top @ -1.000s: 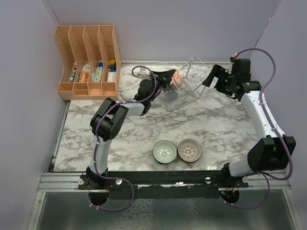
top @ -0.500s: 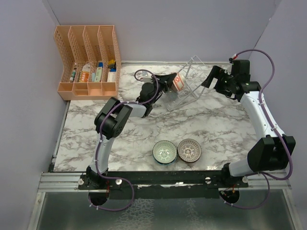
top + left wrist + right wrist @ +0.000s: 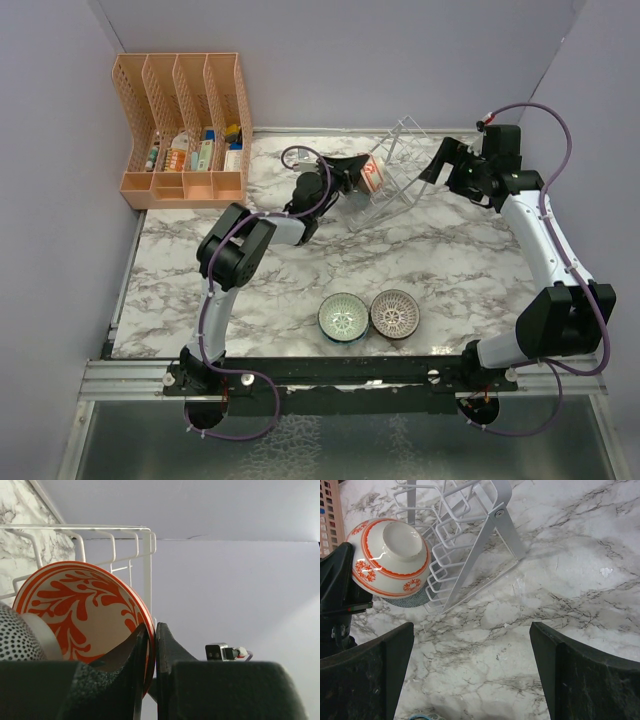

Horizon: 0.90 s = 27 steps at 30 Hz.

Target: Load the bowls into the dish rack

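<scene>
My left gripper (image 3: 356, 170) is shut on the rim of the red-rimmed bowl (image 3: 372, 174) and holds it on edge at the left end of the white wire dish rack (image 3: 398, 160). In the left wrist view the bowl's pale inside with its orange pattern (image 3: 75, 610) faces the camera, the rim is pinched at the gripper (image 3: 151, 636), and rack wires (image 3: 147, 555) stand behind. The right wrist view shows the bowl's underside (image 3: 390, 555) against the rack (image 3: 470, 540). My right gripper (image 3: 441, 160) is open and empty just right of the rack. The teal bowl (image 3: 343, 318) and the brown-grey bowl (image 3: 395, 313) sit side by side near the front edge.
An orange slotted organizer (image 3: 185, 130) with small items stands at the back left. A dark dotted dish (image 3: 410, 600) lies under the red bowl at the rack's foot. The purple back wall is close behind the rack.
My left gripper has lowered the red-rimmed bowl a little at the rack's left end. The right arm has hardly moved.
</scene>
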Available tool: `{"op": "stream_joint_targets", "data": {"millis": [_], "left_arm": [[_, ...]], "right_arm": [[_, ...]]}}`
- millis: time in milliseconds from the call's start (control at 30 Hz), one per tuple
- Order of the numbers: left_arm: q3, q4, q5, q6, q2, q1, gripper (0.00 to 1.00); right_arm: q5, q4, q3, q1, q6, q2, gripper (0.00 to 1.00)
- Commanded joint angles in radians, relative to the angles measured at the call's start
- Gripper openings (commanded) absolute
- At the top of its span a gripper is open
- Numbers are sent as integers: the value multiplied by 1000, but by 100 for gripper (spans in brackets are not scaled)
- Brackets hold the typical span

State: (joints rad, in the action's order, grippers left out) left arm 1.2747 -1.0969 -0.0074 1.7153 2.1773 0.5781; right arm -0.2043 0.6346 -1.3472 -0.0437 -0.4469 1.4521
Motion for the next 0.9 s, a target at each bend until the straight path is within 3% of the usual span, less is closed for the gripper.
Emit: {"op": "stream_joint_targets", "data": {"millis": [0, 700, 867], "left_arm": [[23, 14, 22, 0, -21, -3, 14], [53, 212, 39, -29, -93, -17, 28], [75, 323, 54, -47, -118, -20, 36]], "right_arm": [[-27, -35, 7, 7, 15, 5, 100], [-51, -50, 10, 7, 14, 14, 100], [-55, -52, 9, 7, 12, 11, 100]]}}
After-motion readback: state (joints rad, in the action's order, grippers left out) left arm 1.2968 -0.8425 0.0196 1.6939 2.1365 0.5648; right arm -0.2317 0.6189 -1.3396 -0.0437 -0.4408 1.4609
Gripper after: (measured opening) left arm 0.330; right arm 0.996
